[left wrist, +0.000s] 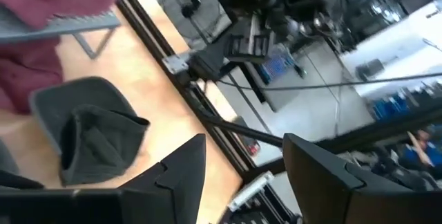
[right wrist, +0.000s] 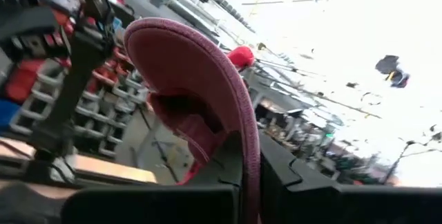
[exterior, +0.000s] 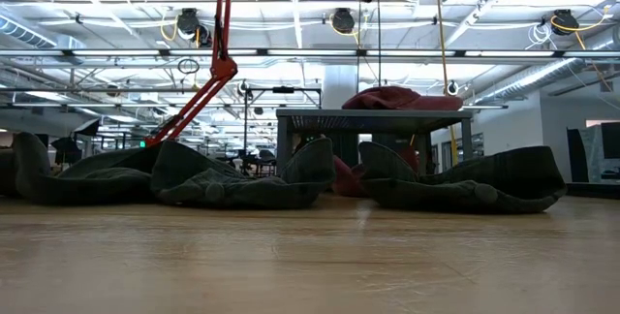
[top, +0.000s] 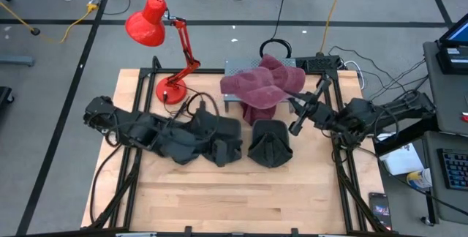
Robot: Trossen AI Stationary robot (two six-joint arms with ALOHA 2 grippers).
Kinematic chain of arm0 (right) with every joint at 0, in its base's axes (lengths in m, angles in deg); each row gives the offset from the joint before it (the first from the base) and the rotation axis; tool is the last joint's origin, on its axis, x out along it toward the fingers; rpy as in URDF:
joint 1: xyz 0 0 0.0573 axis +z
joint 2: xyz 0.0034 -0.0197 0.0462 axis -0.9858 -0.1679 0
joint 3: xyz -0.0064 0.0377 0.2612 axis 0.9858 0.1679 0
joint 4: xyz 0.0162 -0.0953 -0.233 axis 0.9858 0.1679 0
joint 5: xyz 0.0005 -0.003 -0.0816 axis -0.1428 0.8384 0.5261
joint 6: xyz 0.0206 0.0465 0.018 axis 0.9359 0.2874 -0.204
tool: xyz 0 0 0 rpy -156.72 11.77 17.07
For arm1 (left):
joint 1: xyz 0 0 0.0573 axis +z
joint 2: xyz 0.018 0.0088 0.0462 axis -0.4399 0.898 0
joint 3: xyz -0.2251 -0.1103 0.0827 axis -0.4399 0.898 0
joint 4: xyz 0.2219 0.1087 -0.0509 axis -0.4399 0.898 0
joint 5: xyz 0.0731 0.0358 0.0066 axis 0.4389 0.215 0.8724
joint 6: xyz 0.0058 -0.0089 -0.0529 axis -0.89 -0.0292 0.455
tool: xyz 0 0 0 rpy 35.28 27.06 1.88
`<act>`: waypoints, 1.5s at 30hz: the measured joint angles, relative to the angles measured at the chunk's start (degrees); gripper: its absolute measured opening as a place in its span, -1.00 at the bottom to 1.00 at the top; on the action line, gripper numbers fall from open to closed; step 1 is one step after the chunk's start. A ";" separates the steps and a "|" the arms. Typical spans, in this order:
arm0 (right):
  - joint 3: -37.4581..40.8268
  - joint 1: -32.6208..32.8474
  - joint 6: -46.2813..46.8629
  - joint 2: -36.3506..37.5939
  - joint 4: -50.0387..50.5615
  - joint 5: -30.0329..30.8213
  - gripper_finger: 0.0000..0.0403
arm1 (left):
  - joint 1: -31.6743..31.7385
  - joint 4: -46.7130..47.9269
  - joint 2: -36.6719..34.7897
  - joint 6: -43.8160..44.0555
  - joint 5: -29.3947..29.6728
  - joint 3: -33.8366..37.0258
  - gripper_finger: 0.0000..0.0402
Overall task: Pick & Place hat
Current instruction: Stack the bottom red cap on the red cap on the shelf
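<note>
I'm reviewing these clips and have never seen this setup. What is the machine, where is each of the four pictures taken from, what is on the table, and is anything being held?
It is a two-armed robot at a wooden table. One picture looks straight down, one looks level across the tabletop, and one sits on each wrist.

On the table lie dark grey hats, a red desk lamp, and a small metal stand with maroon hats piled on it.

The right gripper is shut on a maroon hat's brim, holding it up by the stand; its wrist picture shows the brim pinched between the fingers. The left gripper is open and empty, low over the dark grey hats on the left.
</note>
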 joint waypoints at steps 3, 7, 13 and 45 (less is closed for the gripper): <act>0.00 2.93 -6.01 -1.01 -2.48 3.63 -0.97 | -1.85 -0.84 -0.02 3.24 4.72 2.87 -0.03; 0.00 6.30 -16.18 -4.09 -8.42 7.49 -0.97 | -4.34 -7.07 -0.97 6.70 8.32 8.71 0.01; -0.02 9.06 -28.70 -10.29 -18.53 9.58 -0.97 | -6.79 -26.34 -5.39 6.00 12.14 21.85 0.04; -10.97 11.25 -15.42 -29.71 -25.07 9.73 -0.97 | -5.57 -100.87 -14.67 -18.24 17.43 57.18 -0.07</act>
